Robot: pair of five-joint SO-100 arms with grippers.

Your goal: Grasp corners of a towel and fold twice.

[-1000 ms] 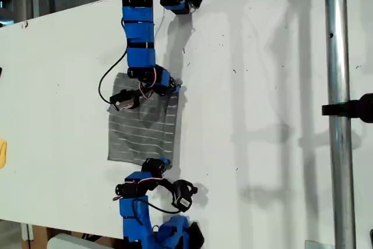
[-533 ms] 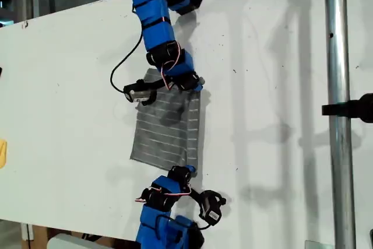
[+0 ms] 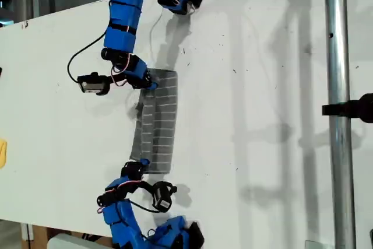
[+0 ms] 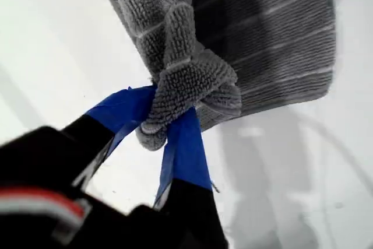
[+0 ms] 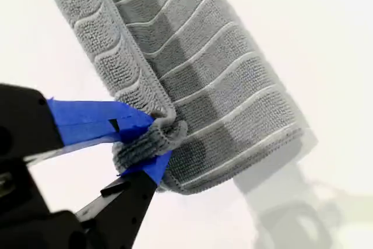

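The grey striped cloth towel lies folded on the white flat table, left of centre in the exterior view. One blue arm gripper sits at its upper-left corner, another at its lower-left. A metal upright pole runs down that view's right.

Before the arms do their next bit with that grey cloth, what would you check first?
1. My first tool shut on a bunched corner of the towel: ok.
2. My second tool shut on another corner: ok.
3. Towel doubled over into a strip: ok.
4. Edges of the layers lined up: cannot tell.
5. Bare table beside the towel for laying it down: ok.
6. Yellow object well away, at the exterior view's left edge: ok.
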